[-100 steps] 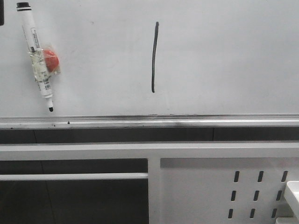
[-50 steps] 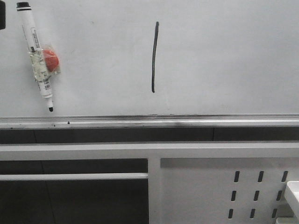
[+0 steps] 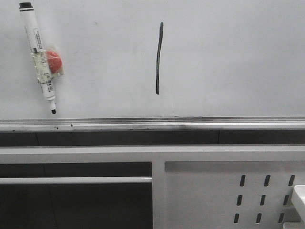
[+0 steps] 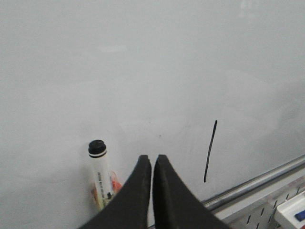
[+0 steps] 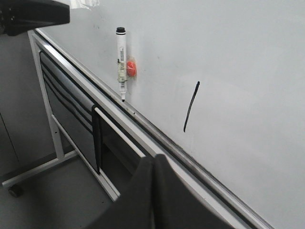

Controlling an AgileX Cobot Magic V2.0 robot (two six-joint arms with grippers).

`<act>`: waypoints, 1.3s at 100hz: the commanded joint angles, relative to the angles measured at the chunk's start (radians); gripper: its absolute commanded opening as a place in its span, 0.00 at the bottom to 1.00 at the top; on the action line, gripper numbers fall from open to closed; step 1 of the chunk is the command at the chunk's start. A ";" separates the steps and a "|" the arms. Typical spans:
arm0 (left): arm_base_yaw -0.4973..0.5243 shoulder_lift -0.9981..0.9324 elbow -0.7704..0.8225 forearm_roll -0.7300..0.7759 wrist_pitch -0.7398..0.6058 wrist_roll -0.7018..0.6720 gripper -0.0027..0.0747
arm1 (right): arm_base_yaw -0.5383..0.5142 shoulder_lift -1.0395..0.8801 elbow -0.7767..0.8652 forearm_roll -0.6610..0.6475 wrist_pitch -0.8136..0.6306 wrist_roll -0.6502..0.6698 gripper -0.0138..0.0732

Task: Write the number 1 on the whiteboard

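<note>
The whiteboard (image 3: 228, 57) fills the upper front view, with a silver rail (image 3: 190, 122) along its lower edge. The number 1 (image 3: 158, 58) is a thin dark vertical stroke near the middle; it also shows in the left wrist view (image 4: 210, 151) and the right wrist view (image 5: 191, 107). A white marker (image 3: 40, 57) with a black cap hangs at the board's left on a red magnet (image 3: 54, 62), tip down. My left gripper (image 4: 152, 159) is shut and empty, back from the board near the marker (image 4: 100, 174). My right gripper (image 5: 153, 158) is shut and empty, off the rail (image 5: 157, 136).
Below the rail runs a white frame bar (image 3: 143, 153) with a perforated white metal panel (image 3: 228, 195) at the lower right. A white tray edge (image 3: 299, 198) shows at the far right. A dark object (image 5: 33, 15) sits at the upper left of the right wrist view.
The dark shape at the front view's upper left edge has left the frame. The marker and stroke sit a few pixels to the right in the picture; nothing else has changed.
</note>
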 commanded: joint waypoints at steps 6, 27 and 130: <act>0.218 -0.117 -0.034 0.052 -0.333 0.001 0.01 | 0.003 0.005 -0.024 0.024 -0.066 -0.001 0.08; 0.596 -0.277 -0.034 0.052 -0.654 0.003 0.01 | 0.003 0.005 -0.024 0.024 -0.066 -0.001 0.08; 0.905 -0.351 -0.001 -1.277 -0.544 1.512 0.01 | 0.003 0.005 -0.024 0.024 -0.066 -0.001 0.08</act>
